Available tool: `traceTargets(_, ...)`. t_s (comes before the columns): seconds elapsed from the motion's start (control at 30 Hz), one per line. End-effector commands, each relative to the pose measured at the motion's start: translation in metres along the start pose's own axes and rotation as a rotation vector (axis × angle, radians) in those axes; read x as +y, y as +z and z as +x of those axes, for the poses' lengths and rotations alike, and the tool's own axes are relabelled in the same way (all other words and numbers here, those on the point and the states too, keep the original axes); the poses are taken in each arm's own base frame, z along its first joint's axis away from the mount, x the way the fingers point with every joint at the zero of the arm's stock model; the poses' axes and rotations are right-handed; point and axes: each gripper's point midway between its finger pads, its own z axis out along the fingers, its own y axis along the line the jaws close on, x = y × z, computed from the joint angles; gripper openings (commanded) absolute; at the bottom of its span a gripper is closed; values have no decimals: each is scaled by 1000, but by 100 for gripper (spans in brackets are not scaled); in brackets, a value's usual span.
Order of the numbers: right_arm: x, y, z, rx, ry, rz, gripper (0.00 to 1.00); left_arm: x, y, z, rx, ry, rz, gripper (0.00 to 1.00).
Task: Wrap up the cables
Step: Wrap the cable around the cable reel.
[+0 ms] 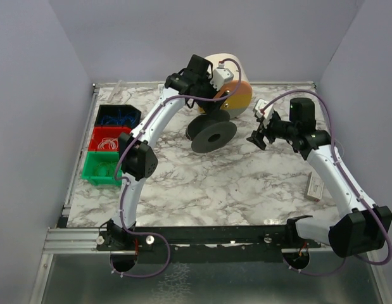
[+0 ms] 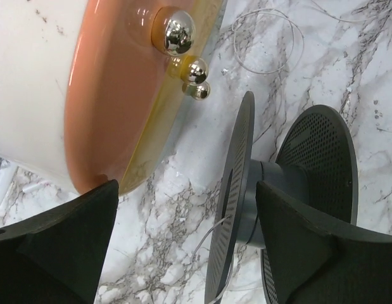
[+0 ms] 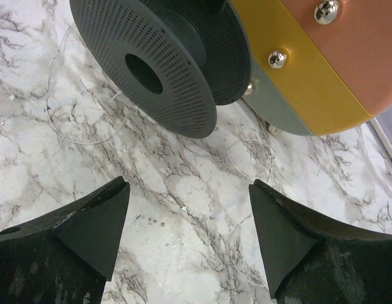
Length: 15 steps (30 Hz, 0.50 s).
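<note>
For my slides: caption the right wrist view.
Open jaws above the marble tabletop, facing a dark perforated spool; thin wire loops lie loose.

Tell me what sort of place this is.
Probably a robotics lab test cell, not a home: a marble-patterned table boxed in by plain walls, two robot arms bolted to a metal rail at its near edge, and coloured parts bins along one side.

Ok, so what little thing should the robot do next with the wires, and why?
Probably lower the left gripper onto the spool's flange, where a wire end sticks out, and close it. Both grippers are open and empty, the left gripper hovers by the spool, and that wire end is loose.
</note>
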Motion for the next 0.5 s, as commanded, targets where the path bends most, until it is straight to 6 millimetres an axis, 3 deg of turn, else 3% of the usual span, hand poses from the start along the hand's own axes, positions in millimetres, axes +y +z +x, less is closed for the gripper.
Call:
traceTargets(0.0,3,-2,-10,-55,-6,-9,81,-1,-8,-3,24,32,-38,90)
traceTargets(0.27,2,-4,-10,-59,-21,9,81,-9,0,23,127,35,-3,87)
traceTargets(0.47,2,-3,-9,-61,-19,10,81,-14,6,40,187,33,14,74)
